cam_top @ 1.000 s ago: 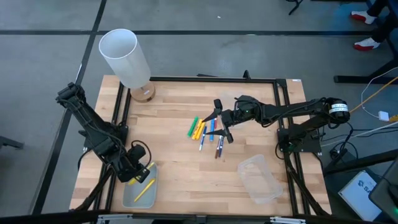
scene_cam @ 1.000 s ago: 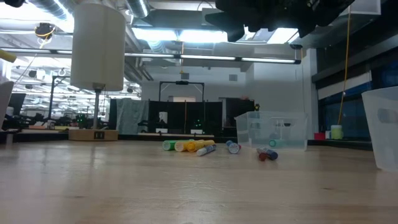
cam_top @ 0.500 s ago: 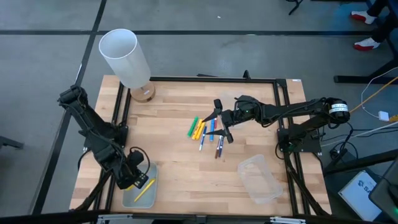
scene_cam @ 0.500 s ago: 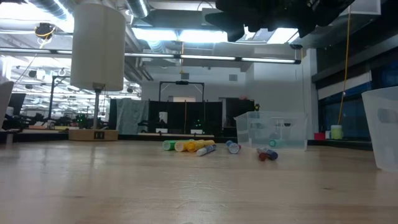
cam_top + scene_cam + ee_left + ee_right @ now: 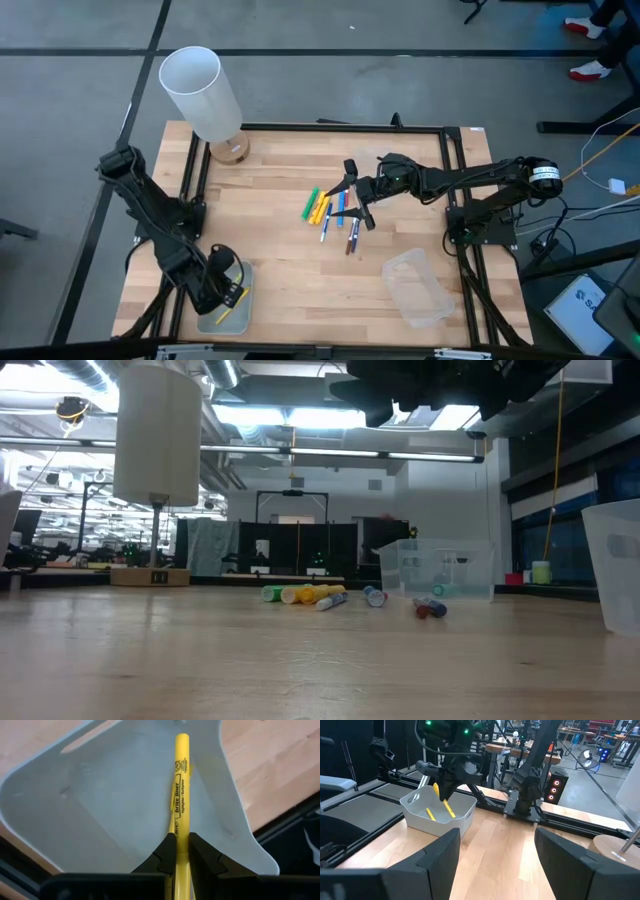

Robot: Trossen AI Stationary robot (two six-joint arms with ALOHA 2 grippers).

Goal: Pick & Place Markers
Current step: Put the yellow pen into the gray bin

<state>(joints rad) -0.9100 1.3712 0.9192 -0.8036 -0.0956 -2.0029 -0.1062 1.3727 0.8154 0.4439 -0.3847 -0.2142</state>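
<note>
Left end effector (image 5: pixel 226 296) lower and farther toward near worktop edge than 1 s ago; now directly over left grey tray (image 5: pixel 207 322) at near-left corner of worktop (image 5: pixel 270 260). Closed on yellow highlighter (image 5: pixel 181 795), pinched between both fingers (image 5: pixel 165 852), barrel pointing down into tray interior in left wrist view. Second yellow marker (image 5: pixel 430 814) lying loose on tray floor, seen in right wrist view beside the held one. Everything else unchanged vs. earlier frames: right arm, pile, trays, cylinder.

Right end effector (image 5: pixel 357 197) poised above marker pile (image 5: pixel 333 212) at worktop centre, fingers spread wide apart, nothing between them; right wrist view shows both fingers (image 5: pixel 436 855) separated, looking across worktop toward left arm.

Counts: 2 arms; 2 trays, i.e. left grey tray plus right clear tray (image 5: pixel 416 287) near right-front of worktop, no markers visible in it. 2 yellow markers at left tray (1 gripped, 1 lying). Central pile: approx. 8 markers, touching or overlapping, incl. 1 green (image 5: pixel 309 203), yellow/orange ones beside it, several blue and dark ones toward right; exact no. cannot be told. 1 white cylinder (image 5: pixel 200 92) on round wooden base (image 5: pixel 229 150), far-left corner.
</note>
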